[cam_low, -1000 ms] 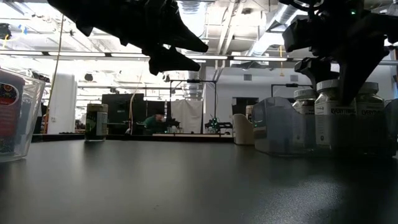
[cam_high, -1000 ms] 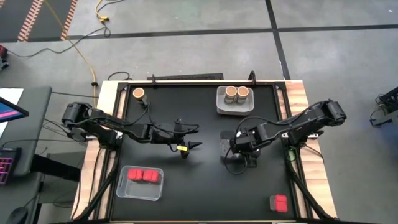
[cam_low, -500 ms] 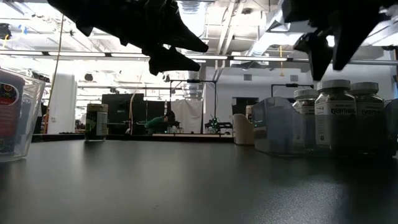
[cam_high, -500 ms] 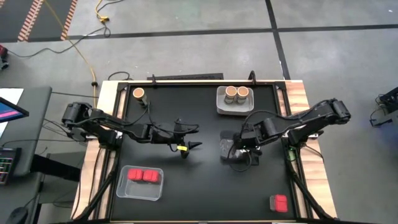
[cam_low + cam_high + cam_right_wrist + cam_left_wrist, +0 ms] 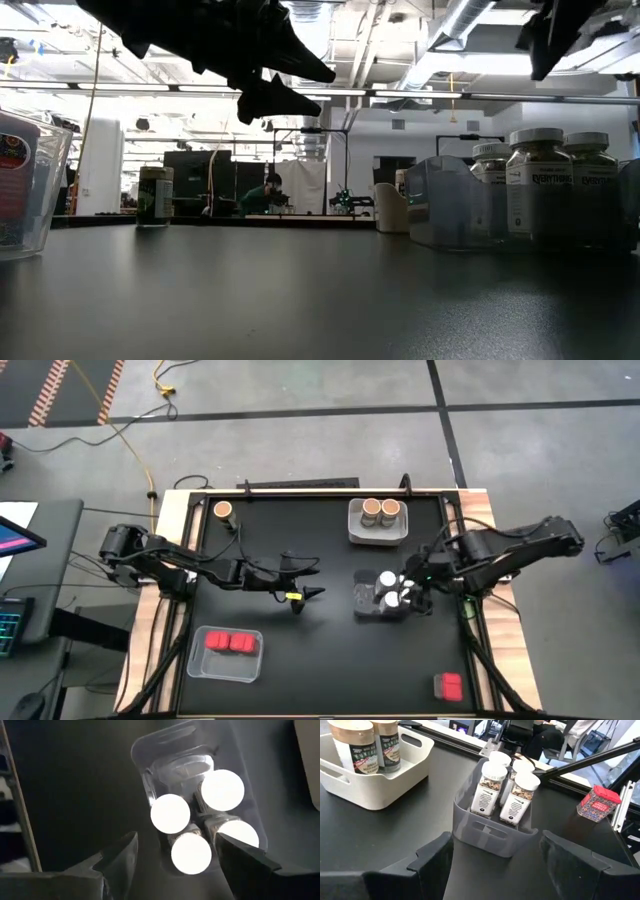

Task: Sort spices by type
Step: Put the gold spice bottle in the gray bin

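Four white-lidded jars [image 5: 506,782] stood packed together in a clear tray [image 5: 490,827] near the middle of the black table [image 5: 330,660], their lids bright discs in the right wrist view. The right gripper [image 5: 420,592] hung above that tray, its fingers [image 5: 117,857] apart and holding nothing. The left gripper [image 5: 305,593] waited over the table's centre-left, jaws likewise spread and empty. Two cork-topped jars [image 5: 380,510] sat side by side in a white tray [image 5: 356,532] at the far edge, while a third cork-topped jar [image 5: 223,510] stood alone on the table near the far left corner. Two red boxes [image 5: 229,643] lay in a second clear tray [image 5: 200,665] at the near left, and one more red box [image 5: 449,685] rested loose near the near right corner, still to be gathered with its kind. The sorting looked mostly complete, with only the lone cork-topped jar and the stray red box apparently outside a tray. The jars appeared light and rigid, with smooth walls that might slip or tip under an off-centre pinch; the safer hold looked to be across the body or just under the lid. The boxy red tins seemed stiff and flat-sided, offering parallel faces for the fingers to close against.
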